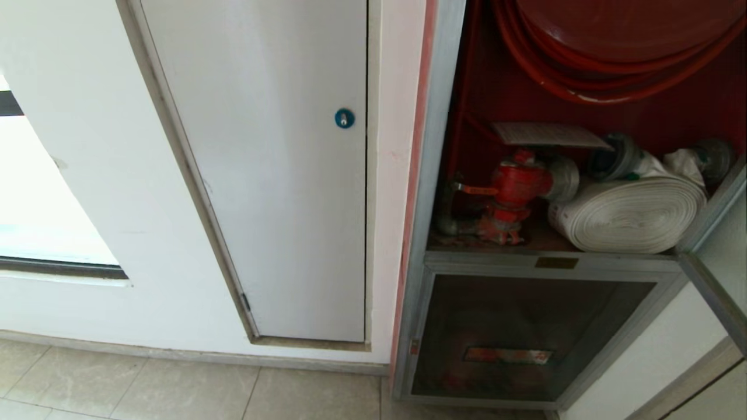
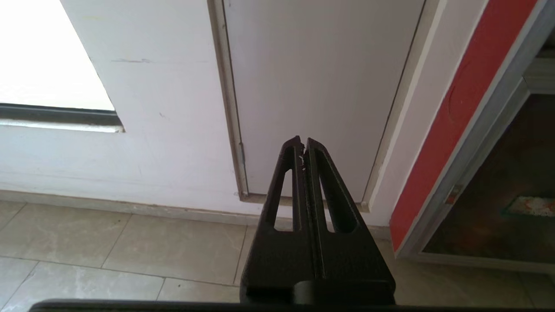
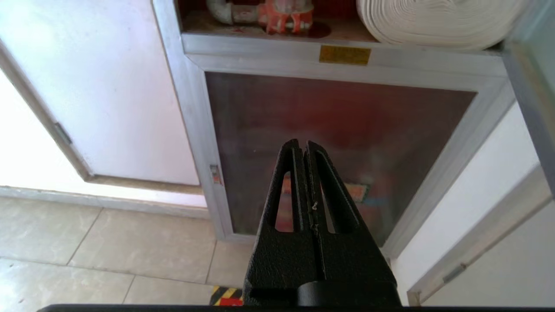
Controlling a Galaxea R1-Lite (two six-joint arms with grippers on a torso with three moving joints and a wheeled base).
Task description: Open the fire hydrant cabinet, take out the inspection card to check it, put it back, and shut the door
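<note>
- The fire hydrant cabinet (image 1: 435,175) is cut off at the top in the head view, so only the bottom curve of the red hose reel (image 1: 613,41) shows, with loops of red hose hanging under it.
- The door (image 1: 721,256) is swung open on the cabinet's right side and is mostly out of frame; just its silver edge and a sliver of glass are visible, and no sticker can be made out on that part.
- The inspection card (image 1: 548,135) lies flat, resting above the red valve (image 1: 516,192) inside the cabinet. It's thin and whitish with fine printed rows, but the print is too small to read.
- The white rolled hose (image 1: 630,213) sits right beside the valve on the red shelf floor; the couplings behind it are blurry.
- Below that is a smaller dark glass panel (image 1: 519,338) with a red label strip, contents murky.
- Neither arm is in the head view.
- The left gripper (image 2: 303,145) has its jaws pressed together, holding nothing, aimed at the plain white panel (image 2: 321,86).
- The right gripper (image 3: 302,146) also has its jaws pressed together and empty, pointed at the lower glass panel.
</note>
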